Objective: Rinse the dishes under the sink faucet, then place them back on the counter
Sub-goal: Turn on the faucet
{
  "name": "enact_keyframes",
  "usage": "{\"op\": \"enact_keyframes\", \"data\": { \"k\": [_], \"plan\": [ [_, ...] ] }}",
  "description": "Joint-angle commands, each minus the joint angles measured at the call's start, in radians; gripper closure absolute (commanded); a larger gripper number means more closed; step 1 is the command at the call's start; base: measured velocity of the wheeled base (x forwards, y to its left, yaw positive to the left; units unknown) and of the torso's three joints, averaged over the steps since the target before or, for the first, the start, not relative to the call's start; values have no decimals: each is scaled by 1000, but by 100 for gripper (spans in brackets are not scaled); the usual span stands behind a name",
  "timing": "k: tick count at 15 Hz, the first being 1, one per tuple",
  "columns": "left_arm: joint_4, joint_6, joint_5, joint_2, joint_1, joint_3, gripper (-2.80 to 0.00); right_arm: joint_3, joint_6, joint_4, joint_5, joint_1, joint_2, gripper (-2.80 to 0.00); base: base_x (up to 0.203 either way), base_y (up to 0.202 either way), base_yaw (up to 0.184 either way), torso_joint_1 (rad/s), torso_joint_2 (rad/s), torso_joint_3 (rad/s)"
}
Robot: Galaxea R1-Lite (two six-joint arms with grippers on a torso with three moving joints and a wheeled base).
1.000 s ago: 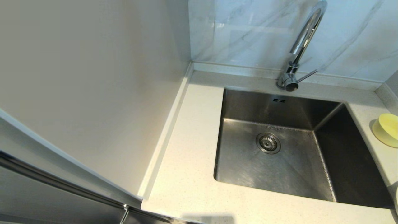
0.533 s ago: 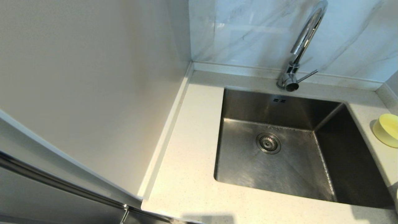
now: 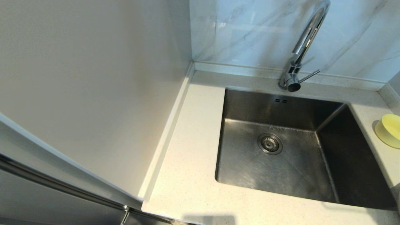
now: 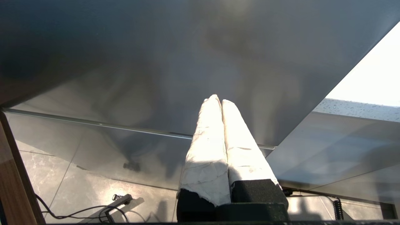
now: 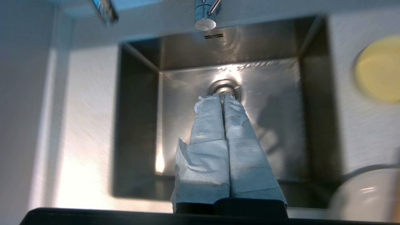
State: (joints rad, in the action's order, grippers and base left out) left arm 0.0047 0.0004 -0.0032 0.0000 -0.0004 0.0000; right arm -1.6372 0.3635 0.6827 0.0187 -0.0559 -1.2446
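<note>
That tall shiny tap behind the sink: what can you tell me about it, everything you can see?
The sink faucet is a tall gooseneck of polished, mirror-bright metal, probably chrome. It rises from a round base set on the counter strip behind the steel sink, in front of the marble wall tiles. A thin straight lever sticks out sideways low on the stem. Its curved top runs out of the head view. No water is seen running, and nothing touches it.

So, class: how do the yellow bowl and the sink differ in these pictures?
The yellow bowl is round and pale yellow; the sink is rectangular, grey steel. The bowl is small and sits on the counter; the much larger sink is sunk into it, with a drain in its floor. Both appear empty.
</note>
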Motion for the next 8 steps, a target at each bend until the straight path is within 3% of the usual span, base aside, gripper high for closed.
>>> {"op": "enact_keyframes", "data": {
  "k": [1, 2, 4, 6, 8],
  "plan": [
    [0, 0, -1, 0, 0, 0, 0, -143, 143, 57, 5, -25, -186, 0, 0, 0, 0, 0, 0, 0],
    [0, 0, -1, 0, 0, 0, 0, -213, 230, 89, 20, -49, -252, 0, 0, 0, 0, 0, 0, 0],
    [0, 0, 0, 0, 0, 0, 0, -288, 328, 116, 61, -69, -337, 0, 0, 0, 0, 0, 0, 0],
    [0, 0, 0, 0, 0, 0, 0, -334, 357, 47, 38, -75, -417, 0, 0, 0, 0, 0, 0, 0],
    [0, 0, -1, 0, 0, 0, 0, -341, 310, -100, 4, -87, -471, 0, 0, 0, 0, 0, 0, 0]
  ]
}}
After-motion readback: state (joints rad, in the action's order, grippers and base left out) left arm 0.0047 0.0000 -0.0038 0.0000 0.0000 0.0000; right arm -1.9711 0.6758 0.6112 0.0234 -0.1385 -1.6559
